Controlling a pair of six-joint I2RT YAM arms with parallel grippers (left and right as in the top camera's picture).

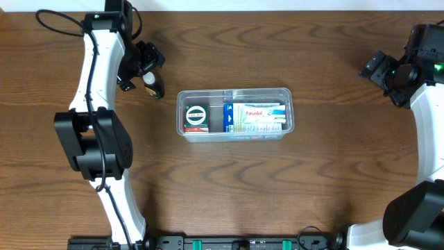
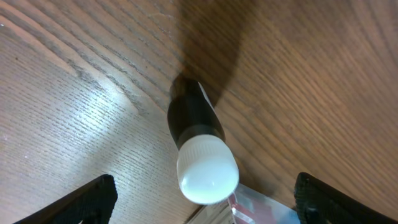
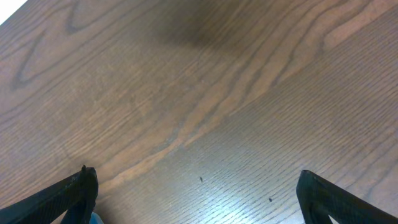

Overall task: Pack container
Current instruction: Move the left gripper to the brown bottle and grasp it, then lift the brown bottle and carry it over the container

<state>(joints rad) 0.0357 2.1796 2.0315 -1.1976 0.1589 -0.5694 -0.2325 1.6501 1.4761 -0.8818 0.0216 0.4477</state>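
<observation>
My left gripper point(image 2: 207, 199) jaws stand wide, above the white-capped bottle point(image 2: 196, 134), left of the container point(image 1: 234, 91). My right gripper point(image 3: 196, 194) jaws stand wide, above the table point(image 3: 186, 93).

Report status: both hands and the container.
Left hand open over the dark bottle. Right hand open, empty. Container holds a small box and a Panadol box; bottle outside it. Nothing in the way.
</observation>
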